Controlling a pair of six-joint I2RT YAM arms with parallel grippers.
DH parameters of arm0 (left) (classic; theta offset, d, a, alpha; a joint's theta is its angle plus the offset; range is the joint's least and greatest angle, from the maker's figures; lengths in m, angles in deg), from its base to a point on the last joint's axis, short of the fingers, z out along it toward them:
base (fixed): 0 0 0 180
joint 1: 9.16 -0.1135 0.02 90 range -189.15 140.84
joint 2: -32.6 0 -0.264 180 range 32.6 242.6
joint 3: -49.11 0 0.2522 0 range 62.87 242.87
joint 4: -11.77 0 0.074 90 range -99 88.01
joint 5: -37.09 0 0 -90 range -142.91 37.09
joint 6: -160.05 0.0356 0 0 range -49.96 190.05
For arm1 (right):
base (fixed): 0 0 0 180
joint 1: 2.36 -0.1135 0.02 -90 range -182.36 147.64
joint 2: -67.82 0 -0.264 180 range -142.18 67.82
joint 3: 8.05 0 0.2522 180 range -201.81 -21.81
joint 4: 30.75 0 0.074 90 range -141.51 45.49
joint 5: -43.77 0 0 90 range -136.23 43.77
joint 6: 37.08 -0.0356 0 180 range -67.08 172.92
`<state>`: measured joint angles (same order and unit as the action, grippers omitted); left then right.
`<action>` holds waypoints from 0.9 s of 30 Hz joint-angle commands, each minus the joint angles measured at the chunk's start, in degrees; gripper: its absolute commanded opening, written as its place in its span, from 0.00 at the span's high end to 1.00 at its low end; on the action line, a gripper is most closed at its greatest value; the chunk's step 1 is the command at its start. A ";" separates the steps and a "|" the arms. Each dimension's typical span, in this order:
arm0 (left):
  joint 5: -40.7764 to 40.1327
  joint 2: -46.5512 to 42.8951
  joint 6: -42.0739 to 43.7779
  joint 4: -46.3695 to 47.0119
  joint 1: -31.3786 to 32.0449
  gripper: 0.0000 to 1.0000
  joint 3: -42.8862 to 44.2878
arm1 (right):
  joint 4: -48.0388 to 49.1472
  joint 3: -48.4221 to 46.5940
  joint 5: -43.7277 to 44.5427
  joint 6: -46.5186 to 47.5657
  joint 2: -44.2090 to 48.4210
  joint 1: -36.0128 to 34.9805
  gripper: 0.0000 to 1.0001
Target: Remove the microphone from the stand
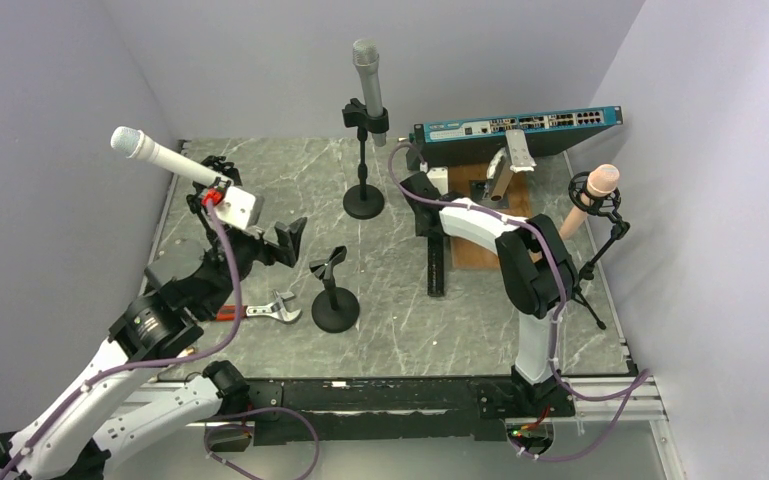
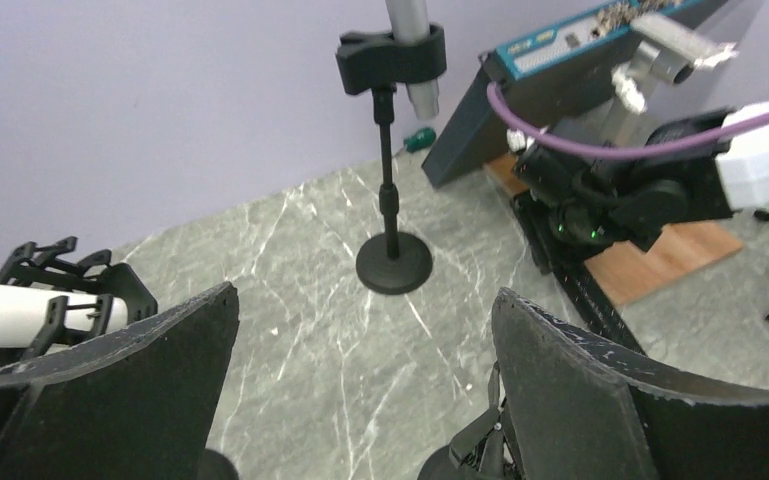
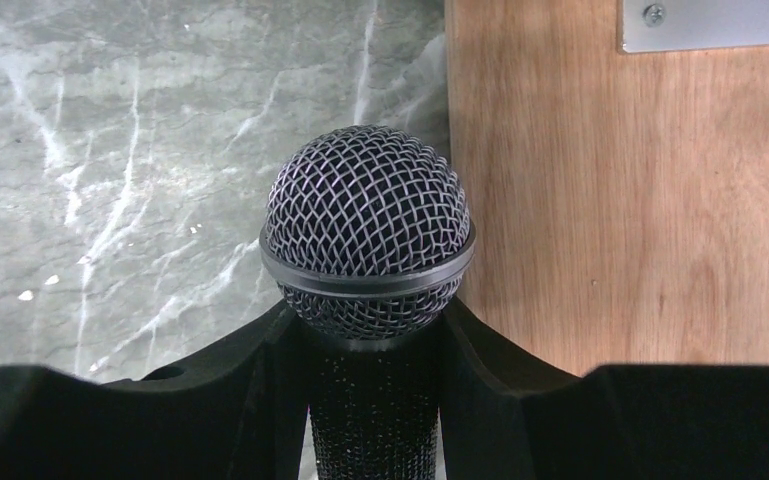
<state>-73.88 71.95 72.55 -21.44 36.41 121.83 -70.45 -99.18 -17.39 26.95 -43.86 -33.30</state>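
Note:
My right gripper (image 3: pixel 368 325) is shut on a black microphone (image 3: pixel 367 215) with a silver mesh head. The head sticks out past the fingers, over the edge between the marble table and a wooden board (image 3: pixel 620 190). In the top view this gripper (image 1: pixel 422 190) is low at the table's middle back, and the microphone's black handle sticks out toward the front. A short black stand (image 1: pixel 333 292) with an empty clip stands at front centre. My left gripper (image 1: pixel 285 240) is open and empty, just left of that stand and above the table. In the left wrist view its fingers (image 2: pixel 600 400) stand wide apart.
A tall stand (image 1: pixel 364 200) holds a grey microphone (image 1: pixel 367 75) at the back. A white microphone (image 1: pixel 155 155) sits in a shock mount at the left. A pink microphone (image 1: pixel 593 192) is on a tripod at the right. A network switch (image 1: pixel 515 128) and a wrench (image 1: pixel 272 310) are also here.

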 commanded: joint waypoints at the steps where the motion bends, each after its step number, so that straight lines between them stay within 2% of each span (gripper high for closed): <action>1: -0.42 -2.60 0.32 7.76 -0.34 0.01 -1.45 | 5.34 1.25 4.27 2.77 0.05 0.15 0.92; 5: 0.41 -2.73 0.31 8.28 -0.26 0.03 -2.07 | 8.49 2.59 3.15 3.78 -0.39 0.55 0.77; 16: 0.10 -1.78 2.53 9.57 -0.21 0.02 -3.78 | 8.75 3.27 0.62 5.19 -0.17 0.84 0.32; 20: -0.42 -1.61 2.06 9.66 -0.24 0.01 -3.86 | 6.48 2.23 0.68 5.66 1.89 0.76 0.25; 27: -0.52 -2.62 1.98 10.77 -0.22 0.01 -4.90 | 3.93 2.03 -1.62 6.40 12.69 0.10 0.20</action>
<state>-73.80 70.18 73.92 -13.70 36.34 117.29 -65.55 -95.88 -17.89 32.58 -40.60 -32.90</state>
